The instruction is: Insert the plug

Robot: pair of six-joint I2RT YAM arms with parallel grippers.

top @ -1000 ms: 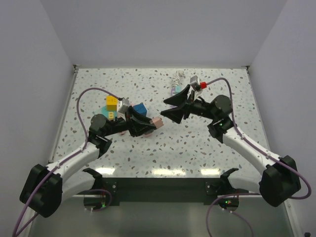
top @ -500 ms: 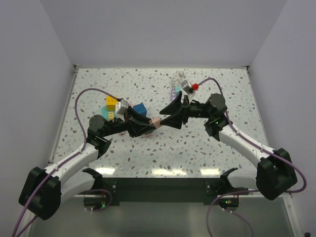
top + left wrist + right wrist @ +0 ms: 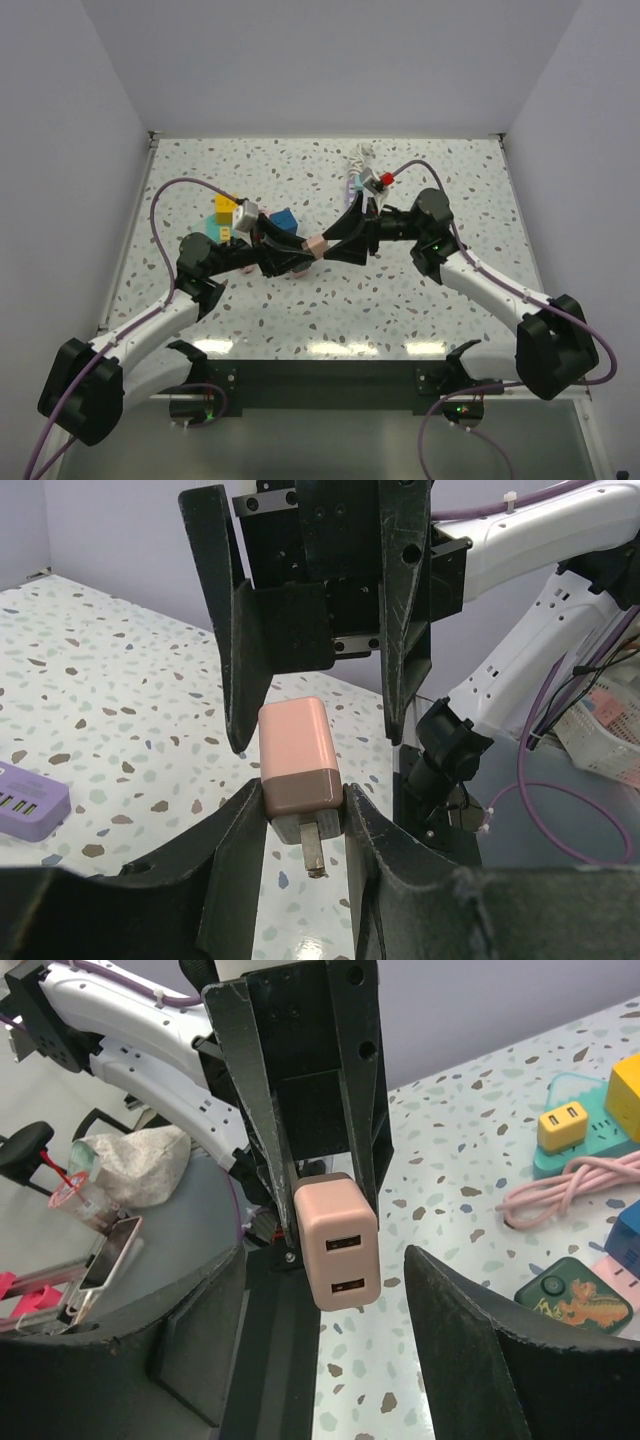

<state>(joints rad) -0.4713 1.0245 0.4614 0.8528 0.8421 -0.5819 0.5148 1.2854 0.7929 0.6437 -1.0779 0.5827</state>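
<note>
Tabletop (image 3: 400, 290): teal block (image 3: 590, 1145) holds yellow plug (image 3: 563, 1125), left claw (image 3: 303, 810) pink plug (image 3: 295, 745).

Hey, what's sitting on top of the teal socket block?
A small yellow charger and a larger yellow block sit on the teal socket block. Their prongs and the sockets beneath are covered.

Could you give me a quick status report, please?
Left gripper shut on pink-and-brown rectangular charger plug, mid-air. Right gripper open, fingers flanking its pink end. Nothing else between.

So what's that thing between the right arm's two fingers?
A pink charger, held by the left arm's fingers. It sits between the right arm's fingers, clearest in the right wrist view.
</note>
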